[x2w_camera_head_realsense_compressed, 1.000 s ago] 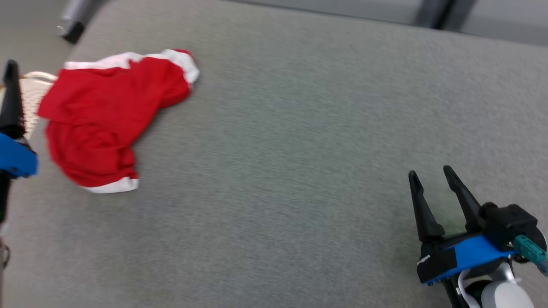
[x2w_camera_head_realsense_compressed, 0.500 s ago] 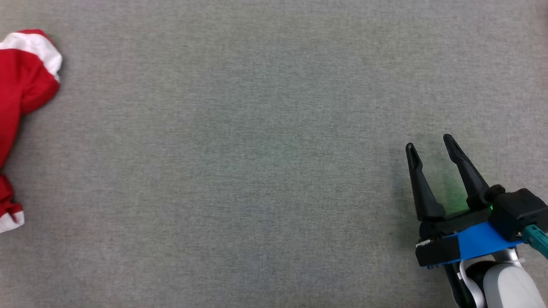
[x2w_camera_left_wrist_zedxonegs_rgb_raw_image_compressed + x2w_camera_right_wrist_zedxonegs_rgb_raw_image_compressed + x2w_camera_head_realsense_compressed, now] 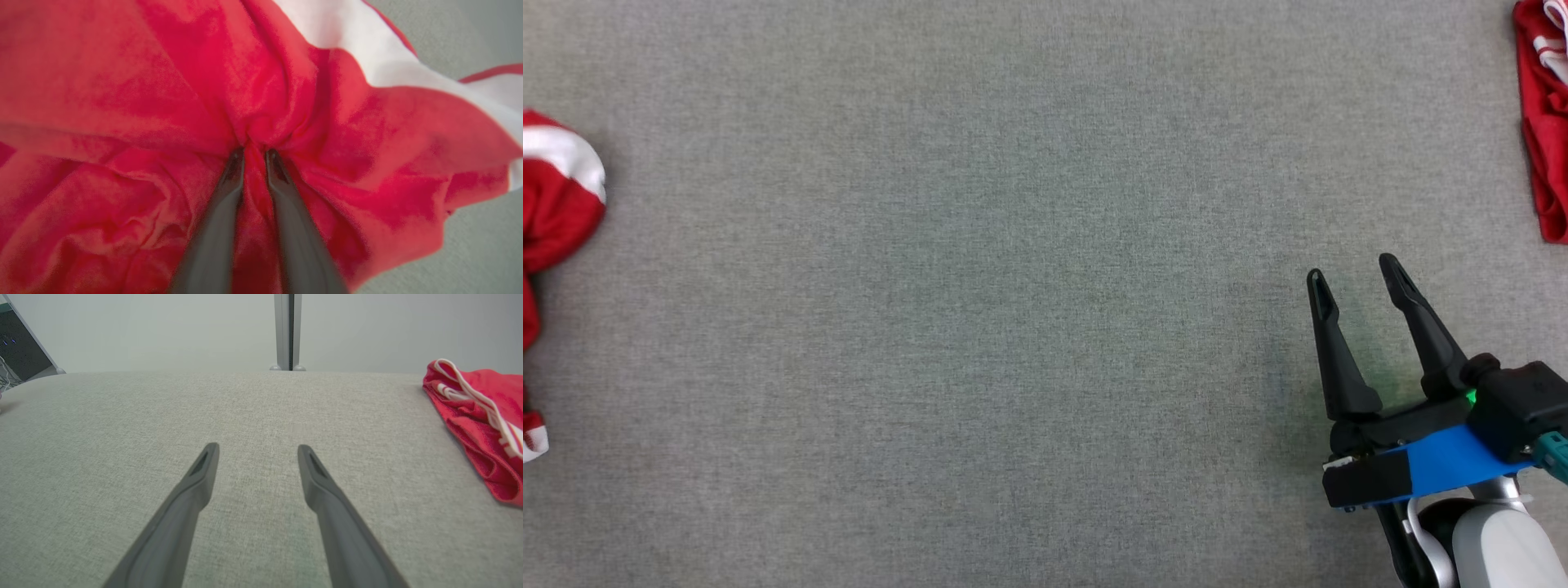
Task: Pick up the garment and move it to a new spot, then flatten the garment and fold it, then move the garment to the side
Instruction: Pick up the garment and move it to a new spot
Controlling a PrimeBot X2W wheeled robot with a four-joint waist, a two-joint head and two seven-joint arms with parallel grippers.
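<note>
Nearest to me in the left wrist view, my left claw [image 3: 254, 153] has its two dark fingers drawn narrow, with a ridge of red cloth pinched between them, so it is holding the garment [image 3: 143, 81]. The cloth bunches into creases around the fingertips, and a white band [image 3: 367, 53] runs along its edge toward 2 o'clock, with grey bench showing past it. In the head view, my right claw [image 3: 1352, 273] sits at about 4 o'clock, low over the bench [image 3: 1013, 286], fingers spread wide and holding nothing, tips pointing toward 12 o'clock. The garment [image 3: 556, 204] lies at 9 o'clock, cut off by the frame edge, its white band curving over the top, well apart from the right claw. Further out, at 2 o'clock, a second red garment [image 3: 1543, 147] lies folded on the bench at the frame edge. From the right wrist I see white cords [image 3: 470, 390] trailing across it. Beyond the bench's far edge, at 12 o'clock, a grey post [image 3: 288, 330] stands against a pale wall [image 3: 163, 330].
</note>
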